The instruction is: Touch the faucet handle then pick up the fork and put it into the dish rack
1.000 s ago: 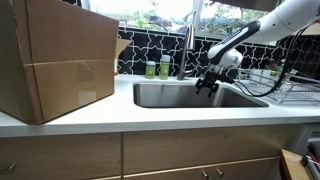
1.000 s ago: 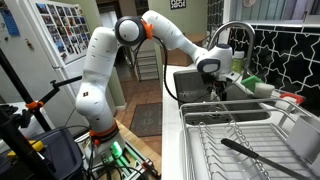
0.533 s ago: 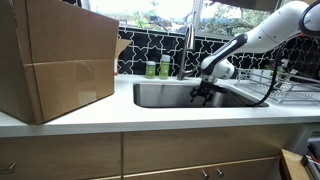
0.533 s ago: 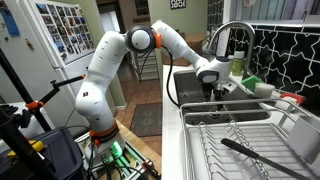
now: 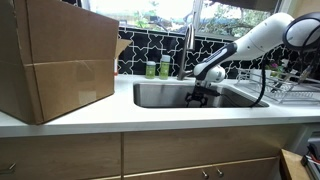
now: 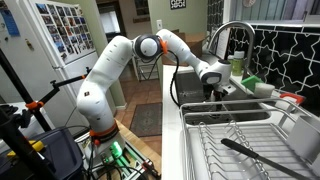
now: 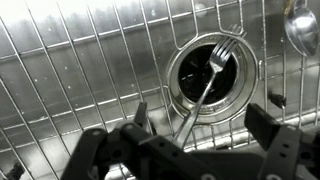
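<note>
Wrist view is showing the fork (image 7: 210, 75) lying across the round drain (image 7: 182, 62) in the sink (image 7: 60, 60), handle pointing toward the gripper (image 7: 205, 108). Jaws are hanging wide open either side of it, gripping nothing. Labels on the green bottles (image 5: 164, 68) are looking too tiny to read.

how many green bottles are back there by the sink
2. One green bottle stands behind the sink, left of the faucet in an exterior view; the second green bottle stands beside it, nearer the faucet. Others may be hidden behind the cardboard box.
</note>
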